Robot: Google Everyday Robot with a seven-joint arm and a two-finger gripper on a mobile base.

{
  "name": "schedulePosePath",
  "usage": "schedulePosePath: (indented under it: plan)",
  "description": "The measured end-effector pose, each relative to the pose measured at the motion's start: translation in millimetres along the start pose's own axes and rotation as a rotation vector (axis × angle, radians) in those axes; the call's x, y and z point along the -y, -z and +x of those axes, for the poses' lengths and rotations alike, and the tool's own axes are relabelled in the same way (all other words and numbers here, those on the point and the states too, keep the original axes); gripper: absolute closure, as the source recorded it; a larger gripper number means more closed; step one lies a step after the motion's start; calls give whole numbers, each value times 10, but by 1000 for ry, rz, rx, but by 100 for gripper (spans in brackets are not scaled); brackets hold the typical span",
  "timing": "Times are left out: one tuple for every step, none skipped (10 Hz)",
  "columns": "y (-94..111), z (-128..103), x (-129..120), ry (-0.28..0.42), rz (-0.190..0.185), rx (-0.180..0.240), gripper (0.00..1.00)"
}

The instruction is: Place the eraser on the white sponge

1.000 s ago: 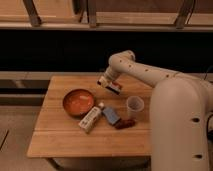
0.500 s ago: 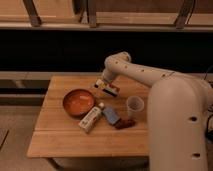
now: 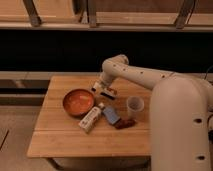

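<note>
The gripper [image 3: 102, 89] hangs over the far half of the wooden table [image 3: 60, 142], at about 1 o'clock from the orange bowl [image 3: 78, 102]. It appears to be pinching the eraser [image 3: 107, 93], whose pale top and black base show at its tip. The white sponge [image 3: 91, 119] lies toward 7 o'clock from the gripper, touching or nearly touching the bowl's rim, with the blue flat item [image 3: 111, 115] just beside it at 3 o'clock. The sponge is narrow and angled, so a release slightly off its middle would likely tip the eraser onto the table or onto the blue item. A low approach could clip the bowl's rim and shove the sponge aside.
</note>
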Motion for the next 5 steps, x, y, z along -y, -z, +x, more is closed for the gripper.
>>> schedulePosePath:
  plan:
    - [-5,64,-104,8,-9,-4,100]
    - [-8,141,-192,0,-17,-7,100]
    - [-20,190,-256,-8,-25,-12,100]
    - [-31,227,-308,-18,-31,-15,100]
    - [-45,323,-368,-41,-41,-25,100]
